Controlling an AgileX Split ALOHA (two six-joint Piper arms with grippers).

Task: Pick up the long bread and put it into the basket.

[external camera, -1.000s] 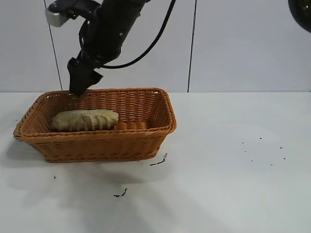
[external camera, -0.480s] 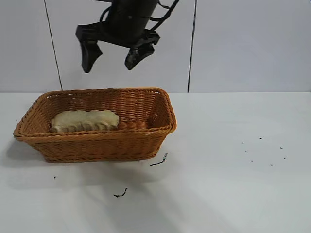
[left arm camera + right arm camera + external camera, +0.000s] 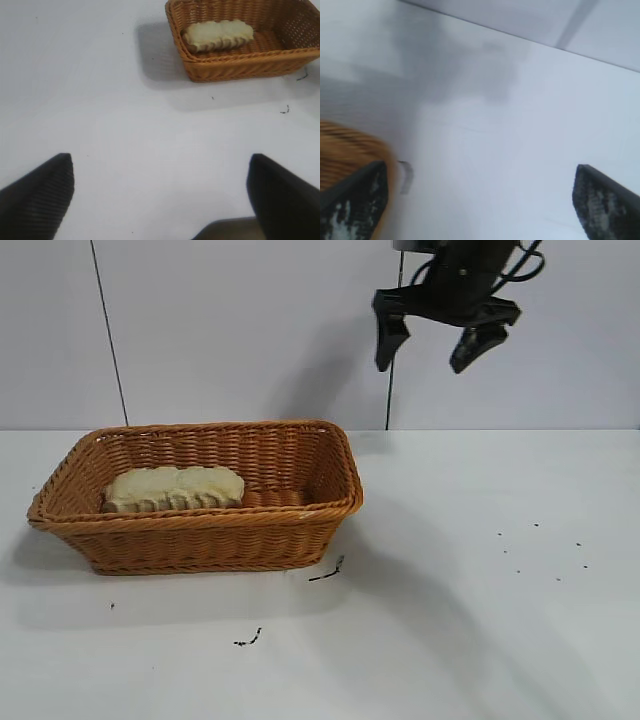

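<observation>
I count one long bread (image 3: 173,488) and one basket (image 3: 200,538) on the white tabletop (image 3: 480,620). The loaf lies flat inside the basket, toward its left end, touching the floor. It shows a pale beige side with crosswise ridges along its length. The basket is orange-brown wicker with flaring walls and a braided rim. A few dark crumbs (image 3: 326,572) lie on the tabletop just in front of it. My right gripper (image 3: 432,348) hangs high above the tabletop, right of the basket, jaws spread wide and empty. My left gripper (image 3: 160,192) sits well away from the basket, looking at it from afar, jaws also wide apart and empty.
</observation>
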